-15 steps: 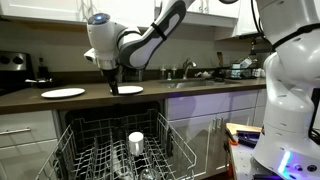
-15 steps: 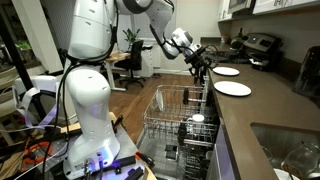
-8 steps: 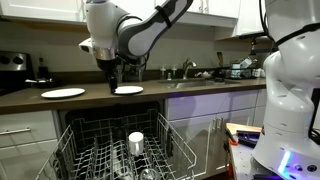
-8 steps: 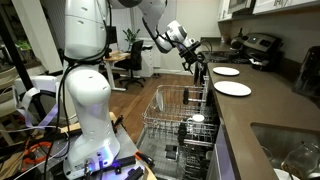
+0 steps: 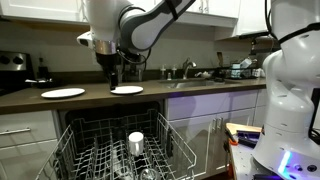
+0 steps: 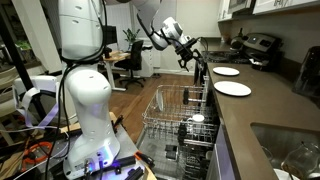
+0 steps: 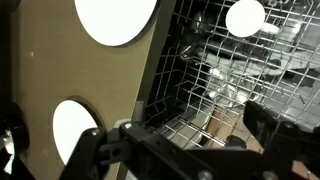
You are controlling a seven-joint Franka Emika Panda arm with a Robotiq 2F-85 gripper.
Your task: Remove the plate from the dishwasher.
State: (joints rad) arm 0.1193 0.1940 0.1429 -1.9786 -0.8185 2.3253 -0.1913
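On the counter: the plate [image 5: 127, 89] lies flat on the brown countertop [image 5: 25, 98], above the open dishwasher [image 5: 95, 128] and wholly outside it.
Same plate, other views: it is the nearer disc in an exterior view [image 6: 233, 89] and the upper white round in the wrist view [image 7: 115, 20].
Other plate: a brighter white plate [image 5: 63, 92] lies further along the same counter, well apart from the first.
Gripper: the gripper [image 5: 113, 80] hangs pointing down just beside the plate, near the counter's front edge. In the wrist view its fingers stand spread wide with nothing between them.
Rack: the grey wire rack [image 6: 165, 108] is pulled out and holds a white cup [image 5: 135, 139]. No plate shows among its tines.
Done: by the look of it, the plate is out, set down and let go.
Left: little. Probably only drawing the arm clear of the counter.
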